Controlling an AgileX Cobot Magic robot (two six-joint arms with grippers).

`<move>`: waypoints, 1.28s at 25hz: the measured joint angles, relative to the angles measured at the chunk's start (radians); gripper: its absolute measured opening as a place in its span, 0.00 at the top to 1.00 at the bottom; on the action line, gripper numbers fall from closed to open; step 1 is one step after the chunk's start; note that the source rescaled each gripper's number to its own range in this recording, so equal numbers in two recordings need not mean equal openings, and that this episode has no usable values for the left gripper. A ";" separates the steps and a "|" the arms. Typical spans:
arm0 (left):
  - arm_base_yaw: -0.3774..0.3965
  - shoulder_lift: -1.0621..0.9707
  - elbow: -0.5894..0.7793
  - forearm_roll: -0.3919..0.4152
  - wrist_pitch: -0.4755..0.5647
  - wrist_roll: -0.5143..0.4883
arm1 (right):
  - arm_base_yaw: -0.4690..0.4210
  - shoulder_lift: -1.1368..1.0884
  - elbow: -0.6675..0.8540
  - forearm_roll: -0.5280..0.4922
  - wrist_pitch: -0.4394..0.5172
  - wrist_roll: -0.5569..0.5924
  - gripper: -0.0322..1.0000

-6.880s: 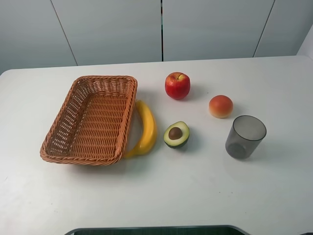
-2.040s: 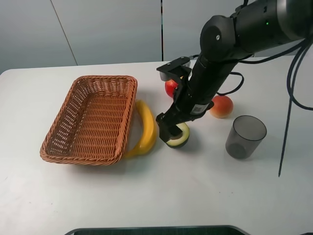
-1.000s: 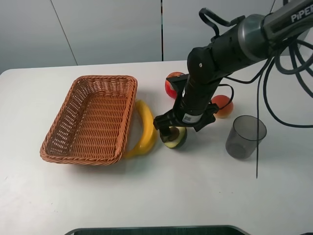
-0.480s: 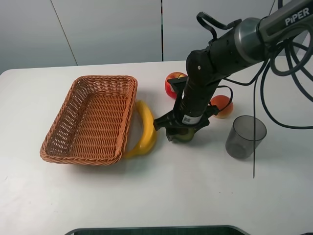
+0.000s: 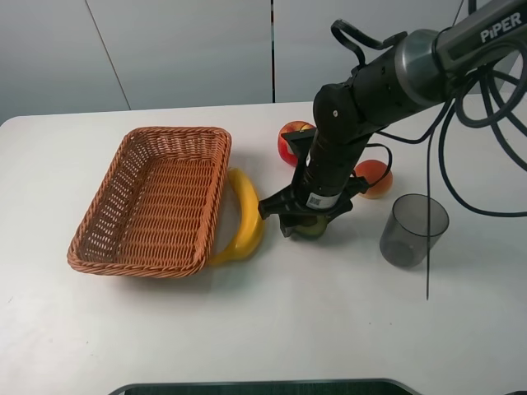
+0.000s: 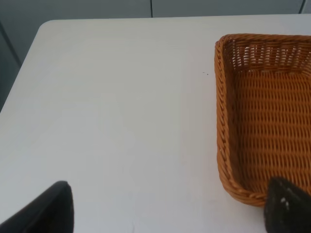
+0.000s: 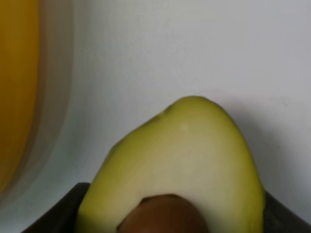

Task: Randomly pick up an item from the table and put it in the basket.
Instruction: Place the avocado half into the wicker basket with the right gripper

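The halved avocado [image 5: 314, 229] lies cut face up on the white table [image 5: 329, 329], between the banana and the cup, mostly hidden under my right arm. My right gripper [image 5: 305, 225] stands over it with a finger on each side. In the right wrist view the avocado [image 7: 180, 150] fills the lower middle of the frame, pit at the bottom edge, and the dark fingers [image 7: 73, 208] touch both its sides. The wicker basket [image 5: 107, 239] is at the left, with nothing in it. My left gripper [image 6: 170, 211] is open over bare table beside the basket [image 6: 223, 145].
A banana [image 5: 246, 216] lies along the basket's right side, close to the avocado; it also shows in the right wrist view [image 7: 17, 87]. A red apple [image 5: 287, 145] and a peach [image 5: 377, 181] sit behind my right arm. A grey cup [image 5: 413, 230] stands at the right.
My right gripper came down over the avocado and turned its fingers around it a second ago. It has held still for the last half second. The fruits and basket have not moved.
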 joint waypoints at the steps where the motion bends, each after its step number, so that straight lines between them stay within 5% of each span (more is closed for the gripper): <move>1: 0.000 0.000 0.000 0.000 0.000 0.000 | 0.000 0.000 0.000 0.000 0.000 0.000 0.91; 7: 0.000 0.000 0.000 0.000 0.000 0.002 | 0.000 -0.067 -0.032 -0.009 0.106 0.000 0.91; 15: 0.000 0.000 0.000 0.000 0.000 0.002 | 0.034 -0.126 -0.250 -0.045 0.395 0.000 0.91; 32: 0.000 0.000 0.000 0.000 0.000 0.000 | 0.283 0.117 -0.756 -0.068 0.497 0.063 0.92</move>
